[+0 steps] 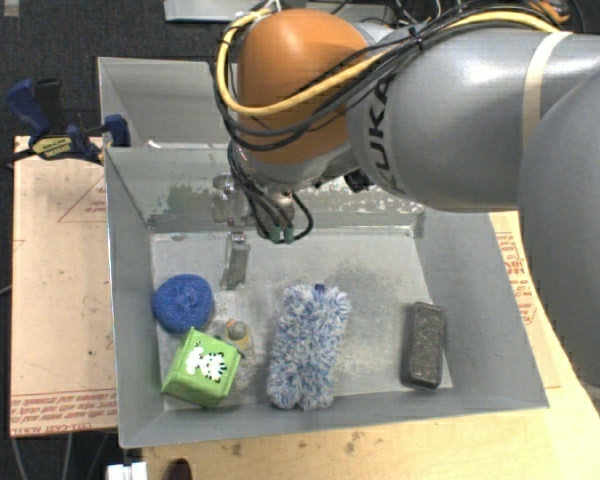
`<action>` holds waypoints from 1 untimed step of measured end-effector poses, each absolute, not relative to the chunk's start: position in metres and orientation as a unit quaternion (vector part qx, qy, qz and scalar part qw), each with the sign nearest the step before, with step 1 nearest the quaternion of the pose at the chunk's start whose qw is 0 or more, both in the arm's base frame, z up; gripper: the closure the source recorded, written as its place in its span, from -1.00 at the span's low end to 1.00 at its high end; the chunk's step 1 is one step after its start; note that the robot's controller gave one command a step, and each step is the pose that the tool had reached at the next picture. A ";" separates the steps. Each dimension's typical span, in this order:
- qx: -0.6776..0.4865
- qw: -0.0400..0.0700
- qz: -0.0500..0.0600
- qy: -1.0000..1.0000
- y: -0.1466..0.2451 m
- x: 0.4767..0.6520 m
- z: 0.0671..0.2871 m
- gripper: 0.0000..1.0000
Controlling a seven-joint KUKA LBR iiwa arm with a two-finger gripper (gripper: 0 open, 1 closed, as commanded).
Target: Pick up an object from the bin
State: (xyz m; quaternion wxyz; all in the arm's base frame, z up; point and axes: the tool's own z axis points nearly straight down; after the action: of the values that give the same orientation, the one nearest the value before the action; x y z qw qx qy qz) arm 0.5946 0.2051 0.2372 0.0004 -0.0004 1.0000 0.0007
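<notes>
My gripper (236, 271) hangs beneath the orange wrist cover, over the back left part of the bin floor. It holds nothing that I can see. Just below and left of it lies a round blue scrubber (183, 302). A small beige and grey lump (236, 331) sits in front of the gripper, beside a green cube with a white animal picture (202, 368). To the right of these stretches a fluffy blue and white duster mitt (308, 346), lying lengthwise.
A dark grey rectangular block (425, 344) lies near the right wall. The arm and its cables cover the bin's back right. Bare floor lies between the mitt and the grey block.
</notes>
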 end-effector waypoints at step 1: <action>0.044 0.002 0.001 0.999 0.215 0.591 0.177 -1.00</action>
State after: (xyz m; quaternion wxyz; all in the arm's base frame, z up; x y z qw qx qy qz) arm 0.5915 0.2148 0.1771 0.0020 0.0441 0.9990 0.0013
